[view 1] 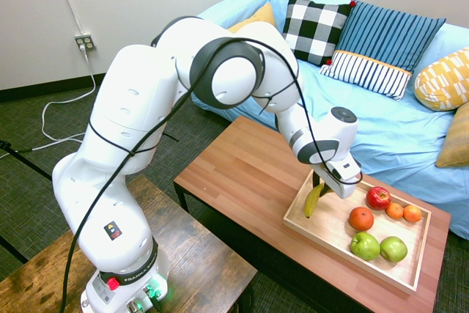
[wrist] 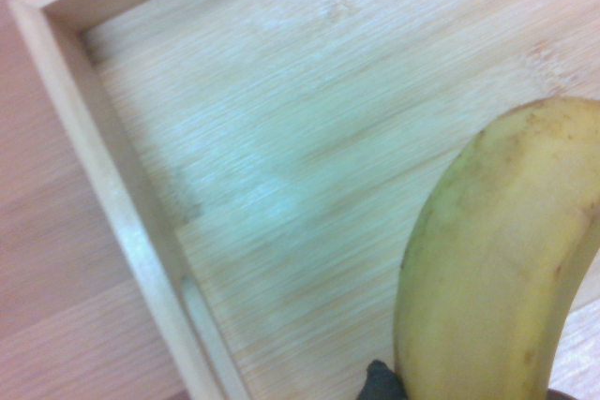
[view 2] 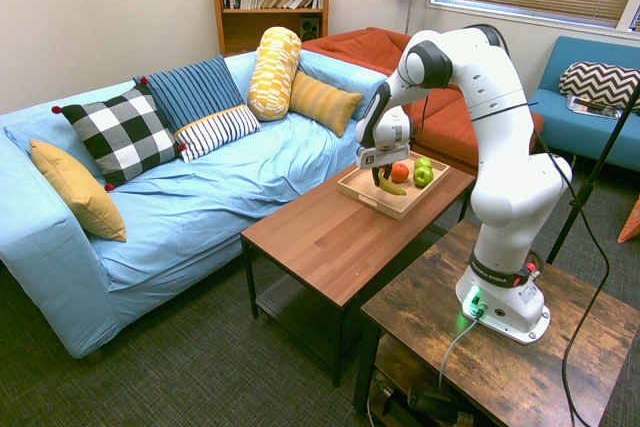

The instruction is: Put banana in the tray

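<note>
My gripper is shut on the yellow banana, which hangs down from it over the near-left end of the pale wooden tray. In the second exterior view the gripper holds the banana just above the tray. Close up in the wrist view, the banana fills the lower right, over the tray's bare floor and corner rim. Whether the banana's tip touches the tray floor I cannot tell.
In the tray lie two green apples, a red apple, an orange fruit and two small oranges. The tray rests on the reddish-brown table, in front of a blue sofa with cushions.
</note>
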Robot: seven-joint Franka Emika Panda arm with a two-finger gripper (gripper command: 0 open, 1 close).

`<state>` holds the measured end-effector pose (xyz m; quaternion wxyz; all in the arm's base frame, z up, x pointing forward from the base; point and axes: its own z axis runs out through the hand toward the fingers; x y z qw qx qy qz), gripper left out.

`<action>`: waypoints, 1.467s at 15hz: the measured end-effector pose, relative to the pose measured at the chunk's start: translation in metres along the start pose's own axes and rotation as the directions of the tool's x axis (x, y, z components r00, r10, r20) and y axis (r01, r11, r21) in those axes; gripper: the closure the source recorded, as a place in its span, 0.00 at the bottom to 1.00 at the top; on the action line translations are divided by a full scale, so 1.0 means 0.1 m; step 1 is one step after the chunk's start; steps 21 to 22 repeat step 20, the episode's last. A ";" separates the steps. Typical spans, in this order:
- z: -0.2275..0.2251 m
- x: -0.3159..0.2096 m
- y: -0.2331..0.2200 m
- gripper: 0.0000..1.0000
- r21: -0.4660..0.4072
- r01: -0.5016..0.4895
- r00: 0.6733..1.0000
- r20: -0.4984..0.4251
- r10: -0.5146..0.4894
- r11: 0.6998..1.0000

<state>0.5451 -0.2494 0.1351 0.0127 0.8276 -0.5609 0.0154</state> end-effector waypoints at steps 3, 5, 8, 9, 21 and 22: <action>0.17 0.11 -0.01 0.00 -0.004 -0.022 1.000 0.003 0.022 1.000; 0.22 0.12 -0.01 0.00 -0.005 -0.032 0.999 0.010 0.032 0.999; 0.28 0.13 0.01 0.00 -0.006 -0.047 0.999 0.020 0.047 0.999; 0.29 0.15 0.02 0.00 -0.005 -0.048 0.999 0.022 0.048 0.999; -0.24 0.26 0.02 0.00 0.043 -0.032 0.999 0.012 0.031 0.999; -0.24 0.26 0.02 0.00 0.043 -0.032 0.999 0.012 0.031 0.999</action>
